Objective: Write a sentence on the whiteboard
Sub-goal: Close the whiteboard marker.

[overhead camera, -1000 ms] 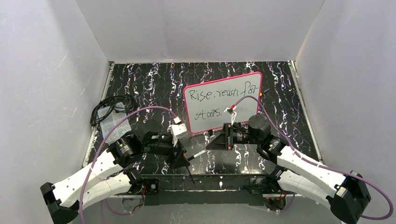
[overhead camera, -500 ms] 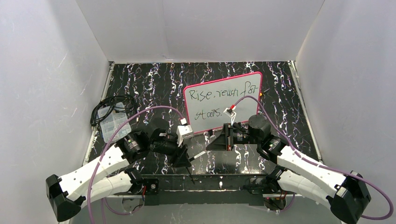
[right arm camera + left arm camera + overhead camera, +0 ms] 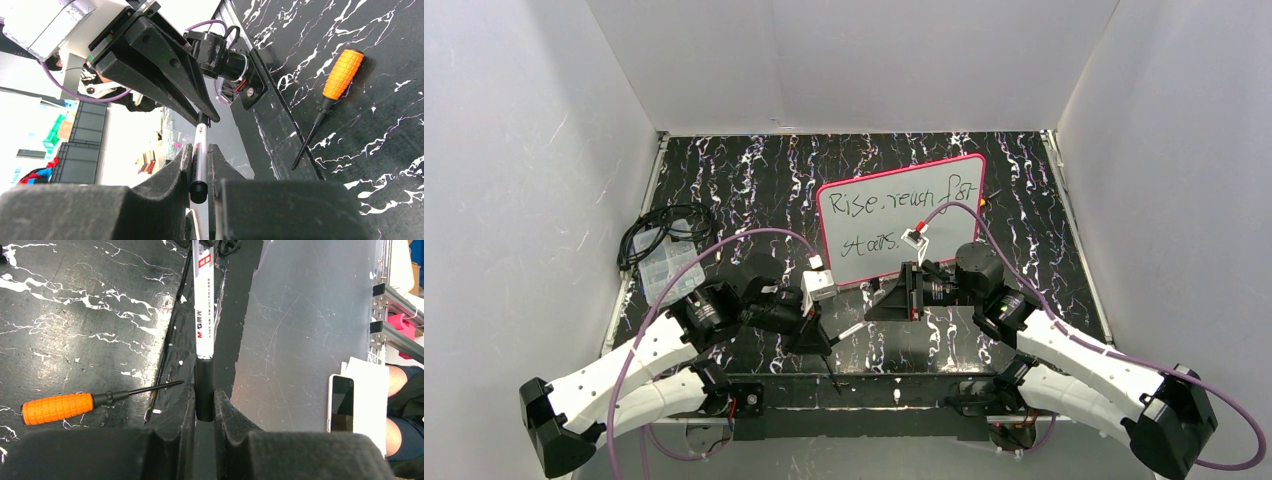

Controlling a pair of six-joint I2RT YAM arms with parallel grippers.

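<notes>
Clamping one marker (image 3: 852,329) between them, the two arms meet near the front edge of the table (image 3: 724,180). At left, the left gripper (image 3: 204,410) is closed on the pen's black end, seemingly the cap. An orange-handled screwdriver (image 3: 57,407) lies loose just beside it. The pen's long axis runs from that grip rightward and slightly away from the bases into the right gripper (image 3: 199,165), which is clenched on the barrel's opposite end. The whiteboard (image 3: 874,225) sits just beyond the pen, nearer the right arm. Its long side runs left to right, the right end angled farther back, its written face toward the arms. The sentence (image 3: 911,197) fills two lines and looks finished, so capping the pen along its own axis appears to be the step in hand.
</notes>
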